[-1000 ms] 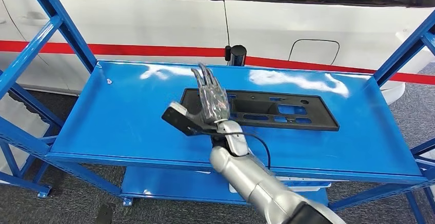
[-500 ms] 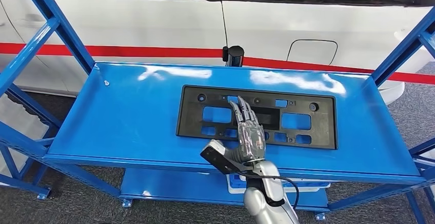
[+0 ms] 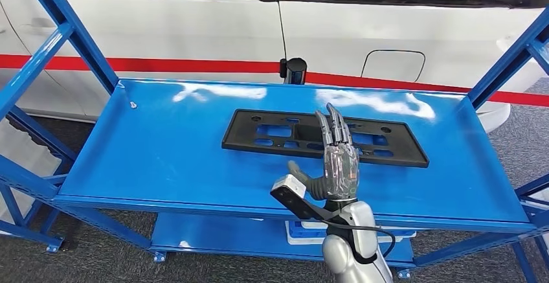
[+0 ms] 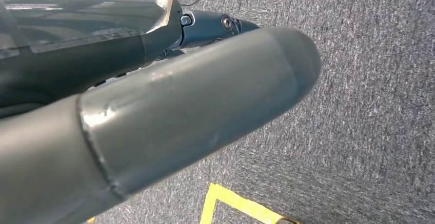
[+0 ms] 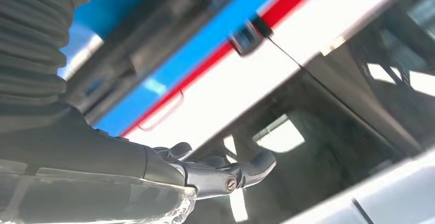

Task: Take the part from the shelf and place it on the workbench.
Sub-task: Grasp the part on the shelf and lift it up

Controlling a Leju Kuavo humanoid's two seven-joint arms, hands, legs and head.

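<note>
I see a white vehicle [image 3: 194, 30] standing behind a red barrier belt and the blue shelf [image 3: 162, 153]. The black part [image 3: 272, 134] lies flat on the shelf's top tray, near its middle. My right hand [image 3: 336, 160] hovers before its near edge, fingers straight and apart, holding nothing. Left hand [image 4: 154, 116]: I cannot tell.
</note>
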